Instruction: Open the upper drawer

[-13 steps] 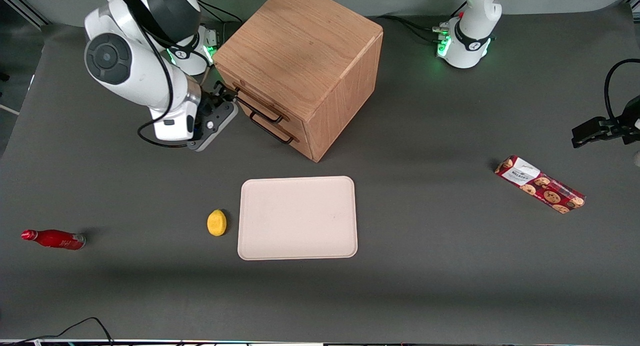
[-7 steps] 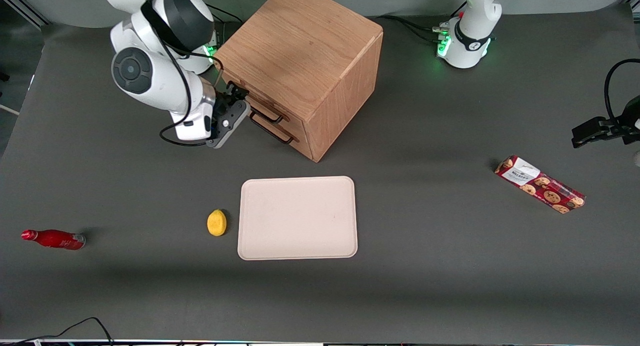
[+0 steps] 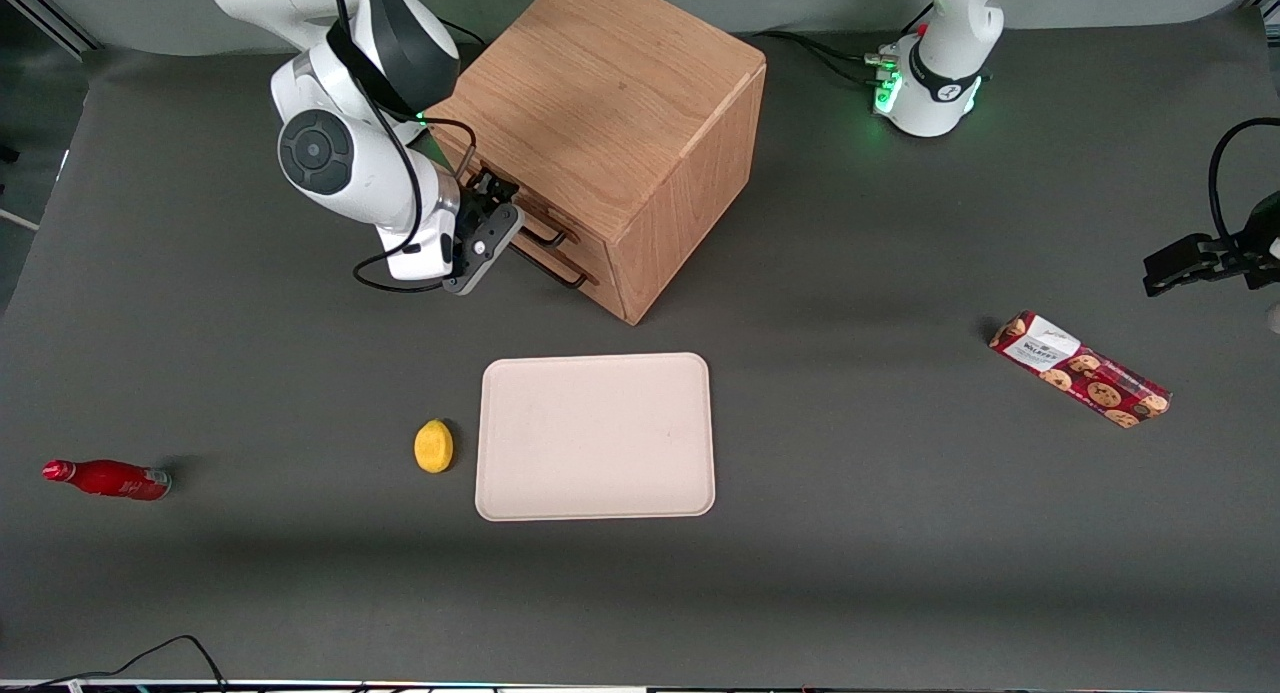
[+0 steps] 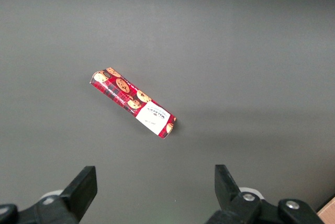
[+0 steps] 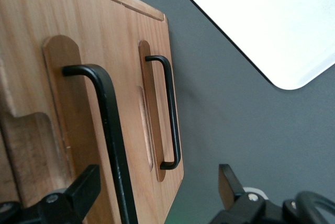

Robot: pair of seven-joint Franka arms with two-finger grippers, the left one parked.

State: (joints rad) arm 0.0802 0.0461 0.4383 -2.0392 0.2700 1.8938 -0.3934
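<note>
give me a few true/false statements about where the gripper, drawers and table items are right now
1. The gripper is open at the upper drawer's handle. True.
2. The upper drawer is pulled fully out. False: both drawer fronts sit flush with the cabinet.
3. The lemon lies on the tray. False: it lies on the table beside the tray.
4. The cookie pack lies toward the parked arm's end of the table. True.
5. The red bottle stands upright. False: it lies on its side.

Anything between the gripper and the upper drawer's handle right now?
Nothing: in the right wrist view the open gripper straddles the upper drawer's handle, fingers either side, not yet closed.
</note>
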